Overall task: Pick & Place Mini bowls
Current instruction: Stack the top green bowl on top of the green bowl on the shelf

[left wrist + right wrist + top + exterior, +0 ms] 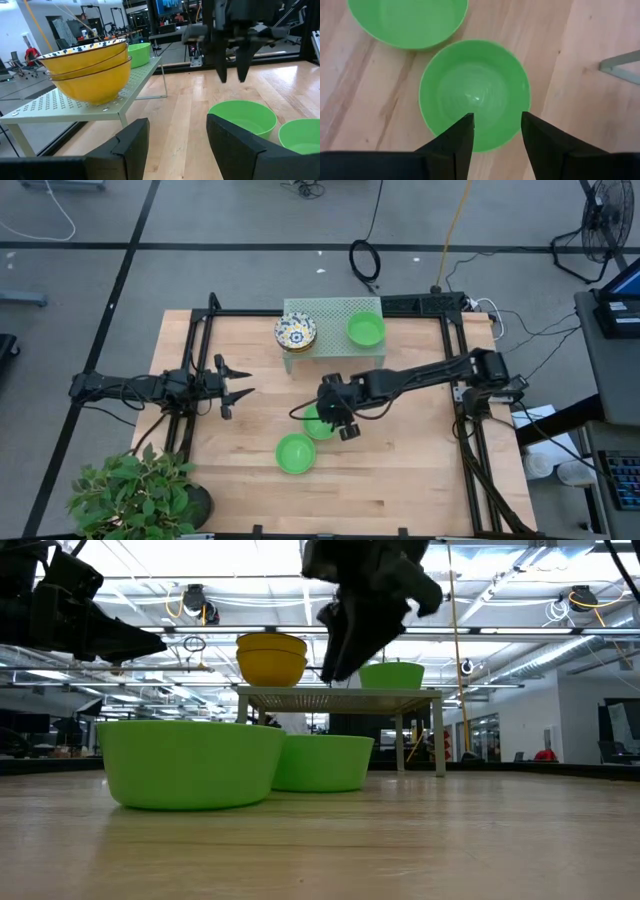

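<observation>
A stack of floral bowls [295, 332], yellow outside [90, 70], stands on the pale green mesh rack [333, 312] next to one green bowl [366, 329]. Two more green bowls rest on their bases on the table: one [295, 453] nearer the near edge, the other [474, 95] directly below my right gripper [496, 125]. That gripper is open and points down, its fingertips above this bowl's rim [325, 740] and clear of it in the low view. My left gripper [235, 385] is open, hovering left of the rack and aimed toward the table's right.
The rack stands on thin legs [440, 735] at the table's far edge. A potted plant [135, 485] sits at the near left corner. A black frame [195, 330] borders the table's sides. Bare wood [400, 470] lies to the right of the two table bowls.
</observation>
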Controlling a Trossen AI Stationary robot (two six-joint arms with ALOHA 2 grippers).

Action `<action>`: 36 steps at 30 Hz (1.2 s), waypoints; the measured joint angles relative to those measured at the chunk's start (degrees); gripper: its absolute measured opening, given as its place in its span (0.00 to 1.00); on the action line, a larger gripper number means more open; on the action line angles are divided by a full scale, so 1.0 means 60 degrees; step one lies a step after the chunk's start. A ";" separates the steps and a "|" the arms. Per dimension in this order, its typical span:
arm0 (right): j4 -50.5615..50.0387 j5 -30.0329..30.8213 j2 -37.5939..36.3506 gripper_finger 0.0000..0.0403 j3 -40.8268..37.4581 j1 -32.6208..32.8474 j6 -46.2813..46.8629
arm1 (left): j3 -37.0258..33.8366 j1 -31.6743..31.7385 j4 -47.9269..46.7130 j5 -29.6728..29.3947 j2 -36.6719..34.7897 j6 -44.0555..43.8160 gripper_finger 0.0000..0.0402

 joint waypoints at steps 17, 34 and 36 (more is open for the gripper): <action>-0.0365 -0.0055 0.1066 0.36 -0.0001 0.0762 -0.0313 | 0.0000 0.0000 0.0003 0.0000 0.0000 0.0000 0.50; -0.0897 -0.0018 0.1417 0.32 -0.0013 0.0831 -0.0130 | 0.0000 -0.0001 0.0001 0.0000 -0.0004 0.0000 0.50; -0.1071 -0.0018 0.1417 0.32 -0.0016 0.0831 -0.0140 | 0.0000 -0.0002 0.0001 0.0000 -0.0004 0.0000 0.50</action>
